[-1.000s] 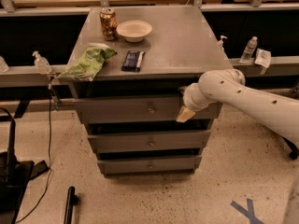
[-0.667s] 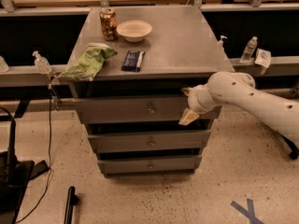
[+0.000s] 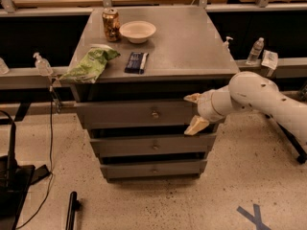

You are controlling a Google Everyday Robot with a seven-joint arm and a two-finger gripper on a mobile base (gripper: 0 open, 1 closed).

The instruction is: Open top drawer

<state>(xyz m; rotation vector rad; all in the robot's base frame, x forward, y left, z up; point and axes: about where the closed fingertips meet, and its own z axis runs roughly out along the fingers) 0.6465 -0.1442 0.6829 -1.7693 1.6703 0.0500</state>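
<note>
Camera view: the top drawer (image 3: 120, 114) sits directly under the counter (image 3: 192, 47) slab. Its front panel looks flush and closed, with the small knob (image 3: 155, 114) at centre. Below it, the middle drawer (image 3: 144, 145) and bottom drawer (image 3: 144, 168), both shallower, also look shut. The gripper (image 3: 194, 112) hangs at the right end of the top drawer's front, well right of the knob, its fingers spread wide one above the other with nothing held. The counter carries a can (image 3: 111, 24), bowl (image 3: 137, 31), green bag (image 3: 91, 65) and dark packet (image 3: 136, 62), none in the arm's way. Judgement: approach phase, no pull begun. To do it well, shift left until the fingers bracket the knob, keep level with the panel's midline and close firmly behind the knob head. Then pull straight out along the drawer's run; sideways drag risks slipping off so small a knob.
</note>
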